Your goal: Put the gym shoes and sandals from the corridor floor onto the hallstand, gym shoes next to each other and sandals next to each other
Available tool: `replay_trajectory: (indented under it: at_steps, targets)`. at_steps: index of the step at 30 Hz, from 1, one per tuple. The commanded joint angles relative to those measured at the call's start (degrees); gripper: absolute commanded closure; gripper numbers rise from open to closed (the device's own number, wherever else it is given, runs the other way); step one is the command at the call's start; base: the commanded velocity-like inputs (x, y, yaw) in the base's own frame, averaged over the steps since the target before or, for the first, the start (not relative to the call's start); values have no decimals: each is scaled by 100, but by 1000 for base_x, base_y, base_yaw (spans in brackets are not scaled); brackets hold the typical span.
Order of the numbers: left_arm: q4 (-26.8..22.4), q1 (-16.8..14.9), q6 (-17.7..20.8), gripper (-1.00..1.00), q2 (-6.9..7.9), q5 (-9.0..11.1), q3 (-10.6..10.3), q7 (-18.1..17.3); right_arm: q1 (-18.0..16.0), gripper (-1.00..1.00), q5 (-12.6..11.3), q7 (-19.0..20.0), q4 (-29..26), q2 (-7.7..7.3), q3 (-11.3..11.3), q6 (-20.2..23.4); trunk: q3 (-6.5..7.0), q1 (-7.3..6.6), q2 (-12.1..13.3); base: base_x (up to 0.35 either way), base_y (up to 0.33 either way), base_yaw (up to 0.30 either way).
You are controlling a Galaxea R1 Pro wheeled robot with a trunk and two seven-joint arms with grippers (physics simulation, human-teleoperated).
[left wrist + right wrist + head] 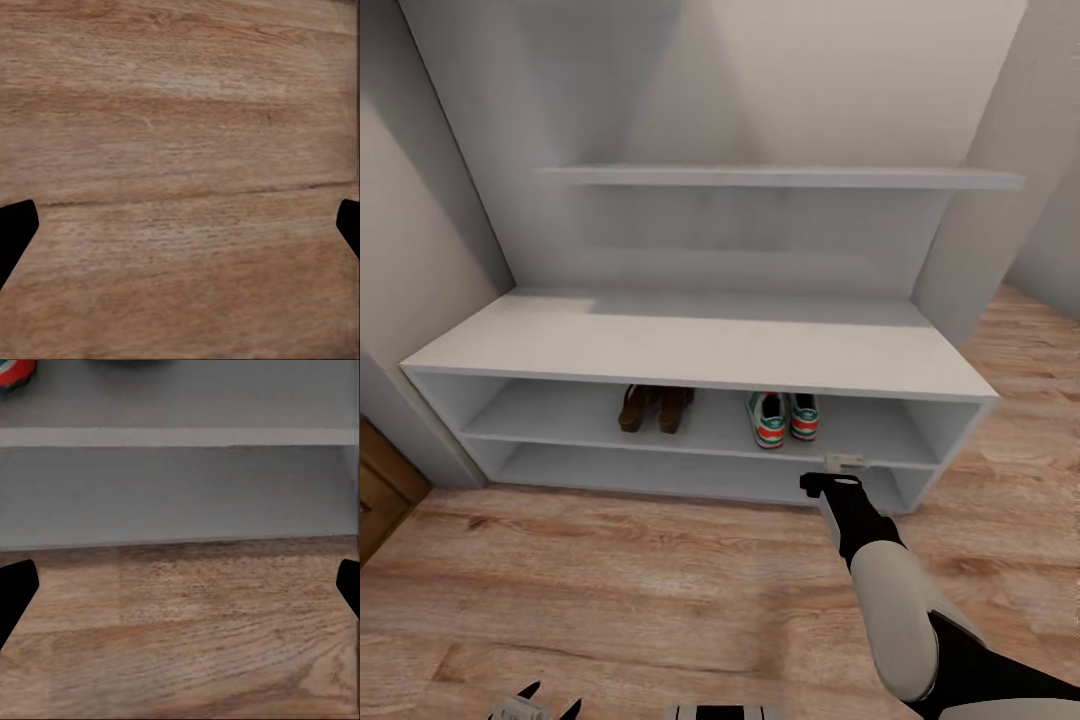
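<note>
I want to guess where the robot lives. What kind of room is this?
Probably a hallway by a front door: a low grey shoe rack holds sneakers and brown sandals, there's a wall shelf above, and wooden floor.

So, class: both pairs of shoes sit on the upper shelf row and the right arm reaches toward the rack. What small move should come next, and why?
Probably draw the right gripper back from the pale-grey hallstand. Its fingers look spread and empty, the brown leather sandals lie side by side, the white-and-green gym shoes likewise, and no shoes are seen on the wood-plank floor. Nothing seems left to place.
</note>
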Motion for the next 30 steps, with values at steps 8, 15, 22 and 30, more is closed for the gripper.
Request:
replay_trajectory:
  at_steps: [8, 15, 22, 30]
  targets:
    - [7, -4, 17, -100, 1, 59, 9, -59, -4, -100, 34, 3, -9, 7, -23, 22, -5, -5, -2, -337, 0, 0]
    - [7, -4, 17, -100, 1, 59, 9, -59, -4, -100, 34, 3, -9, 7, -22, 22, -5, -5, -2, -337, 0, 0]
    - [7, -4, 17, -100, 1, 59, 14, -59, -4, -100, 34, 6, -9, 7, -23, 16, -5, -5, -2, -320, 0, 0]
    - [7, -4, 12, -100, 1, 61, 30, -59, -4, -100, 34, 11, 0, 7, -22, 13, -5, -5, -2, -163, 0, 0]
